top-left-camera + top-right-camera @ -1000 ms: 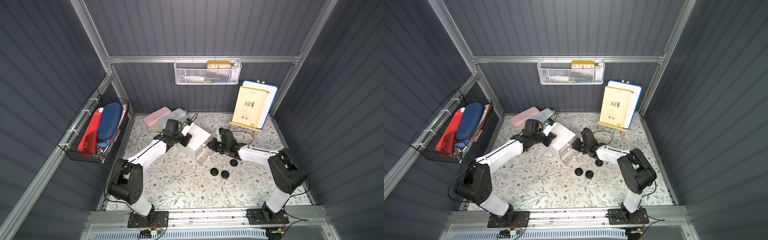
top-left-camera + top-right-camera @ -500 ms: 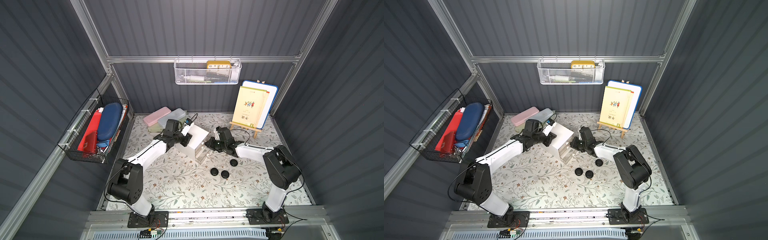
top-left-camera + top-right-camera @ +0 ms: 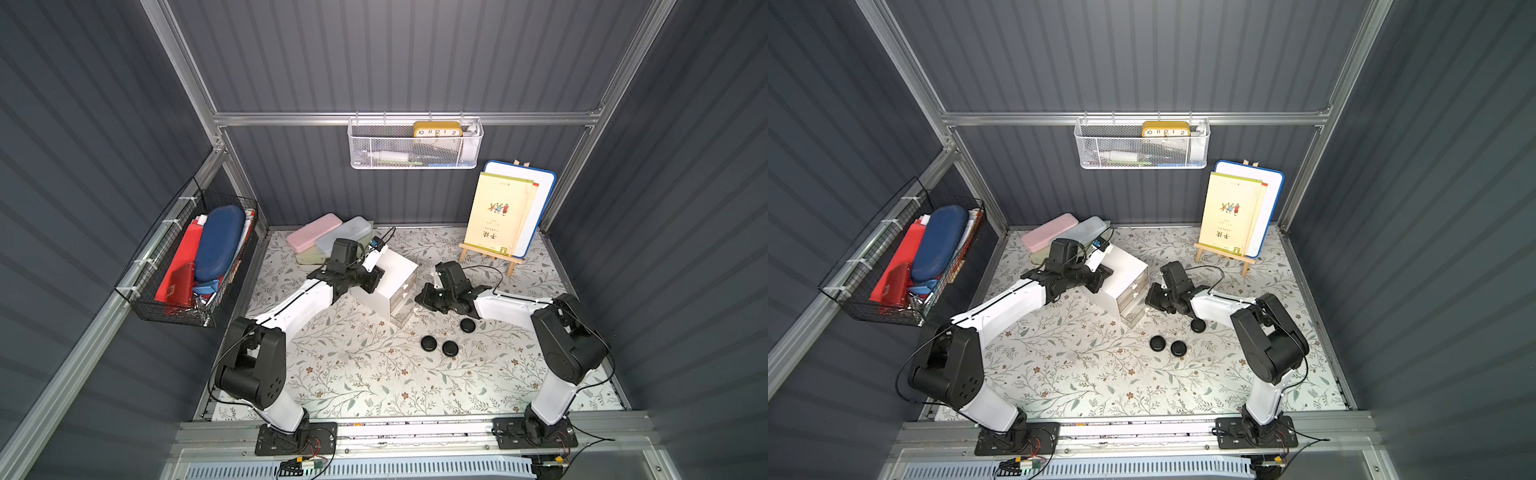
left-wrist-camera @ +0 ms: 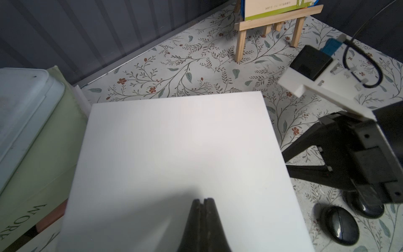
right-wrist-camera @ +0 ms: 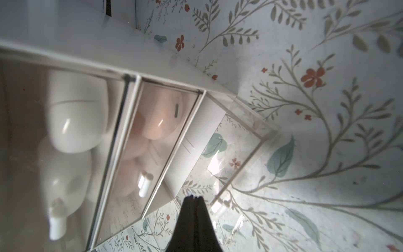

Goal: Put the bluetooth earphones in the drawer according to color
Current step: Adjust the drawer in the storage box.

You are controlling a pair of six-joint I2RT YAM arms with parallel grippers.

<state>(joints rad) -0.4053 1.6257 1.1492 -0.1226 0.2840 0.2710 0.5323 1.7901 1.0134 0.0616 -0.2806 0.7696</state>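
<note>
On the floral tabletop (image 3: 365,374), the small white cube cabinet with three clear plastic drawers (image 3: 395,272) has my left fingers (image 4: 200,204) pressed together over its top, and my right fingers (image 5: 193,204), pressed together and empty, at its pulled-out, empty bottom drawer (image 5: 244,165). White pebble-like earphone cases (image 5: 76,113) show in the top drawer (image 5: 26,91) and pale pink ones (image 5: 161,115) in the middle drawer (image 5: 128,209), so I judge black is next: spread the right fingers and pinch one of three glossy black cases (image 3: 450,348) lying nearby.

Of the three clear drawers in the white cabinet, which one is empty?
The bottom drawer, pulled out near the right claw: only the floral mat shows through it. The middle drawer holds pink cases, the top drawer white cases.
</note>
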